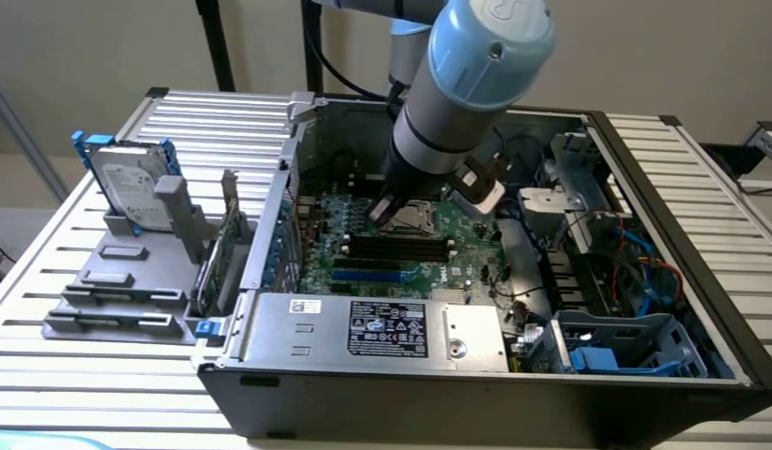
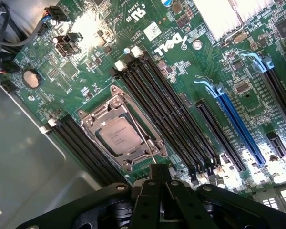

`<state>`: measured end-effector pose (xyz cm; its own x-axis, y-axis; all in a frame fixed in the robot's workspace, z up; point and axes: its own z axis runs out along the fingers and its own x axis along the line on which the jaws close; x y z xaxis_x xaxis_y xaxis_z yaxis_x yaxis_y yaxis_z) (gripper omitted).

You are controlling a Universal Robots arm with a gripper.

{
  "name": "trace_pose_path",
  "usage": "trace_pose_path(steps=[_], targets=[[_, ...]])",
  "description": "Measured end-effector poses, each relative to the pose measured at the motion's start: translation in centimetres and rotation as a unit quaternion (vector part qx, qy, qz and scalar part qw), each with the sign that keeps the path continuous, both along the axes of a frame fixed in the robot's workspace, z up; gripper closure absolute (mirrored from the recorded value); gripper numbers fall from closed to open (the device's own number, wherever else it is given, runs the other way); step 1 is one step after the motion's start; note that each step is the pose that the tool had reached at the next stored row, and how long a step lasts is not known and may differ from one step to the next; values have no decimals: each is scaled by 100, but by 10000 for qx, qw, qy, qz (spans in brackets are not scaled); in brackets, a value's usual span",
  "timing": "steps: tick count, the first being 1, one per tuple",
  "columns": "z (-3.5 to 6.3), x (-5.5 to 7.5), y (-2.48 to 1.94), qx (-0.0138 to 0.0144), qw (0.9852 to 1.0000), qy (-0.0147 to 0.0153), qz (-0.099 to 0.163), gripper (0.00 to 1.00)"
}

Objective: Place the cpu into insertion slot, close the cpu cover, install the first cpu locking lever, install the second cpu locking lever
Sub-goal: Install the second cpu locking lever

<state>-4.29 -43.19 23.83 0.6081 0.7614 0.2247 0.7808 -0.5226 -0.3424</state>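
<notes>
— Where is the gripper point(image 2: 159, 179) and how do the fingers stand?

— Pressed together, with nothing between them. In the wrist view the black fingertips point(image 2: 158, 172) meet in a narrow wedge just beside one edge of the insertion slot point(image 2: 120, 134). A thin silvery locking lever point(image 2: 144, 139) runs along that edge of the socket, and its end reaches right up to the fingertips; whether they actually touch it I cannot tell.

— And the cpu?

— The cpu point(image 2: 116, 136) lies flat in the insertion slot, silvery top up, printed lettering showing. The cpu cover point(image 2: 96, 118) is down around it, its metal frame bordering the chip on all sides so that the chip shows through the cut-out centre. So the chip sits just past the closed fingertips, with the cover's frame edge and the lever between them.

— What flanks the socket on the motherboard?

— Long black memory slots point(image 2: 174, 114) run along the lever side of the socket, and a shorter black bank lies on the opposite side. Beyond the long bank, toward the board's far edge, there is a blue expansion slot point(image 2: 238, 121).

— From the exterior view?

— The arm point(image 1: 467, 94) comes down from above into the open computer case point(image 1: 686, 281), and the gripper point(image 1: 388, 211) is low over the motherboard point(image 1: 467, 230), at the socket point(image 1: 417, 217), near the board's middle. The grey power supply box point(image 1: 373, 328) fills the case's near edge. On the slatted table point(image 1: 210, 122), off the case's side toward the exterior view's left, a hard drive point(image 1: 129, 183) stands in a grey holder.
</notes>
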Motion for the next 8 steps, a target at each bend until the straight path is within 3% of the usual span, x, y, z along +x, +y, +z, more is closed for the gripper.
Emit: trace_pose_path(steps=[4, 8], targets=[[-59, -19, 0, -1, 10000, -2, 0, 89], [-132, -41, 7, 0, 10000, -25, 0, 89]])
